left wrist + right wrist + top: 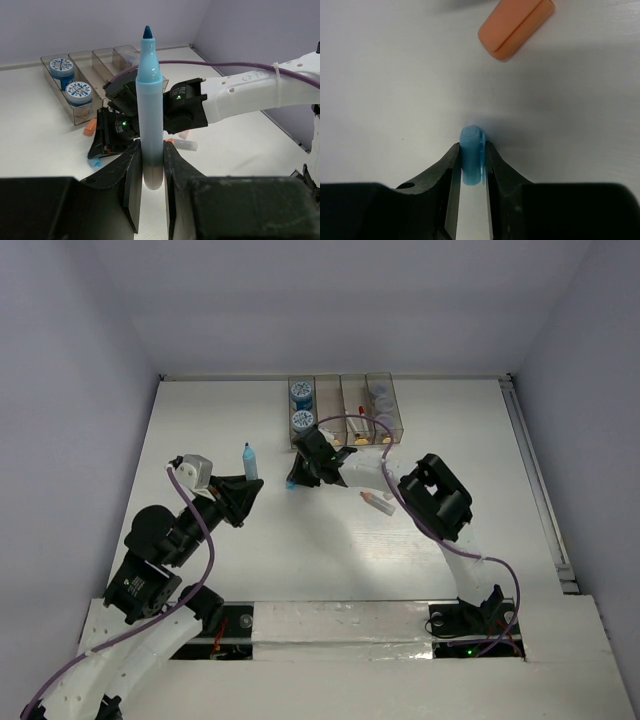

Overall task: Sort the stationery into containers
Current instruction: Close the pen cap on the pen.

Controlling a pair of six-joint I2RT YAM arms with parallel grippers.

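My left gripper (243, 490) is shut on a light-blue marker (249, 461) with no cap and holds it upright above the table; in the left wrist view the marker (150, 100) stands between my fingers (133, 170). My right gripper (299, 478) is low on the table in front of the bins and is shut on a light-blue cap (472, 154), which also shows in the left wrist view (94, 163). The four joined bins (329, 400) stand at the back. Two blue-topped rolls (301, 406) fill the left bin, a red-capped marker (361, 416) lies in the third, and purple round pieces (380, 398) in the fourth.
An orange cap (516, 25) lies just beyond the right gripper, near the bins' front (90, 127). A white marker with a pink-orange cap (377, 500) lies right of the right gripper. The right arm's forearm (250, 95) reaches in from the right, beyond the left gripper.
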